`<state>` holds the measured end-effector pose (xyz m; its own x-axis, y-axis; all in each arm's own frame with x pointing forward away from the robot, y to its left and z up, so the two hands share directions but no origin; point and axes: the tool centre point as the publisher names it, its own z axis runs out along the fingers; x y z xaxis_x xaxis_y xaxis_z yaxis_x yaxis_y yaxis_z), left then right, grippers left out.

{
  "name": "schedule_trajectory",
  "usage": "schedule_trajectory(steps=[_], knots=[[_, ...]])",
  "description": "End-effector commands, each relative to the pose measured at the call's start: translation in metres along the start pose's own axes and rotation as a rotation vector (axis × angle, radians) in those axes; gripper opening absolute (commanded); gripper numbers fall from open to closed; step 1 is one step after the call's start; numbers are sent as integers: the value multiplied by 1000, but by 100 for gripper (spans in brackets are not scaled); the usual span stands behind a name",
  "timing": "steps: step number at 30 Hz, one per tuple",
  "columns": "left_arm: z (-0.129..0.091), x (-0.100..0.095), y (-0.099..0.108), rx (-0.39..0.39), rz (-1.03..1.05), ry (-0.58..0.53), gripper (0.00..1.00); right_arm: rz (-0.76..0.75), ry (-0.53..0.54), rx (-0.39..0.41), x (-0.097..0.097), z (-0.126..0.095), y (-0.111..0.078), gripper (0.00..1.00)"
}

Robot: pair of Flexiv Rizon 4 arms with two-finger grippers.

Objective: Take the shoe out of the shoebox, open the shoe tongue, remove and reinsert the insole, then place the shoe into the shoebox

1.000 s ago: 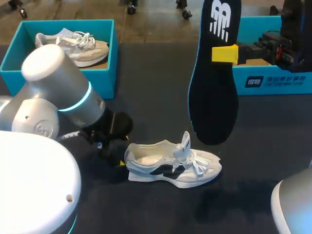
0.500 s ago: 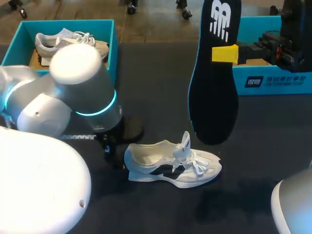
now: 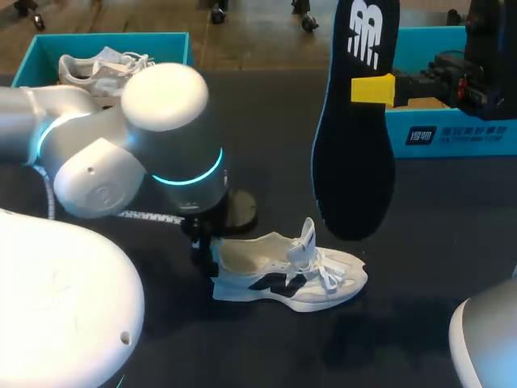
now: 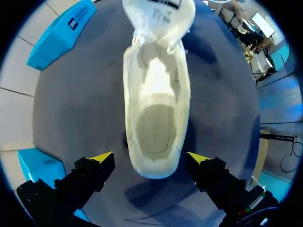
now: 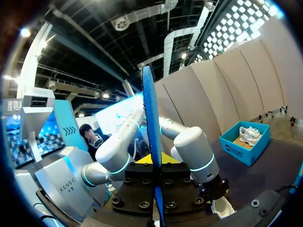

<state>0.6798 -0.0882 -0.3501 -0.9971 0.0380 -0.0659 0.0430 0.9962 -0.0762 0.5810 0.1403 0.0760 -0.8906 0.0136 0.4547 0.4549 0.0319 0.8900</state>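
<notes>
Shifted right, left pincer (image 4: 149, 157) now straddles the shoe (image 4: 156, 94) at its heel.

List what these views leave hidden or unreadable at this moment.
1. Head view: the left claw is hard to make out against the dark table. The left wrist view shows it clearly, open on either side of the shoe.
2. Head view: the right claw has its far finger behind the insole.
3. Left wrist view: the shoe's toe is hidden by the raised tongue.
4. Head view: the right shoebox interior is mostly covered by the right arm.
</notes>
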Motion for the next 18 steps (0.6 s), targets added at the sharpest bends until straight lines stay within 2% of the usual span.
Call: schedule_trajectory(steps=[1,8,18], knots=[[-21,0,-10,9,14,8,100,0,4,5,-3,4,3,0],[-26,-11,-40,0,11,-37,100,0,4,5,-3,4,3,0],[-11,-32,-72,23,24,-28,100,0,4,5,-3,4,3,0]])
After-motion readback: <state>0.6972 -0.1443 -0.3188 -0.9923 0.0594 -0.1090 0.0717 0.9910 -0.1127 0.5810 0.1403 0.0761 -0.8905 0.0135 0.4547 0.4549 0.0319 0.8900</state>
